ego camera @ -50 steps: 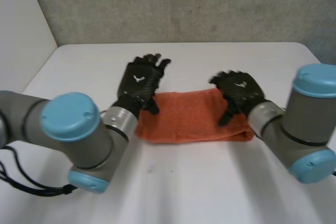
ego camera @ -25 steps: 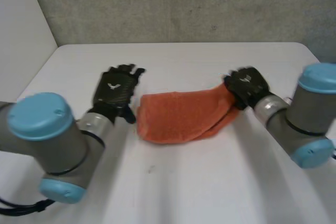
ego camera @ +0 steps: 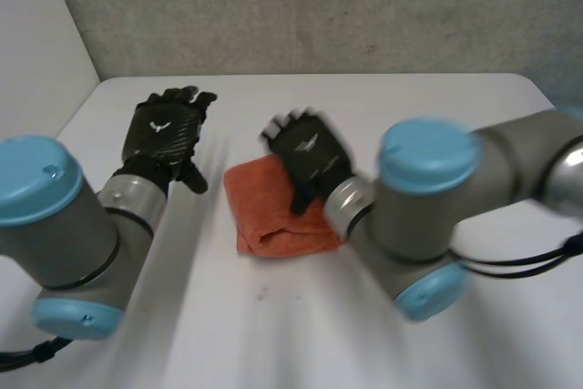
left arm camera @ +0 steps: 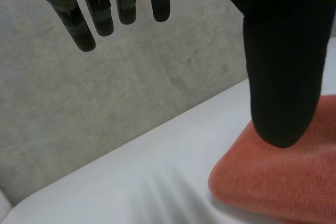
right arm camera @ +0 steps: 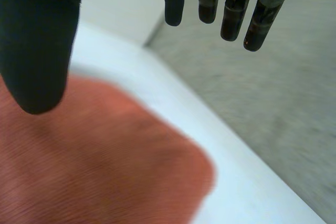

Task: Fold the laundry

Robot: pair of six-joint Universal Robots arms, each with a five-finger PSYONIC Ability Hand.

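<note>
In the head view, the folded orange towel (ego camera: 273, 225) lies on the white table (ego camera: 410, 107) under the right hand (ego camera: 310, 154), and the left hand (ego camera: 168, 129) hovers beside it, apart. In the left wrist view, the fingers (left arm camera: 79, 24) are spread and empty, with the towel at the thumb's tip. In the right wrist view, the fingers (right arm camera: 233, 14) are straight and grip nothing, with the towel below the palm. With nothing pinching the towel, a dragging palm could skew the top layer or flip it open.

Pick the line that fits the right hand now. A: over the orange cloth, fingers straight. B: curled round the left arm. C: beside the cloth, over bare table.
A: the right hand is over the orange cloth with straight fingers holding nothing; the left hand is the one beside it, over the white table.
</note>
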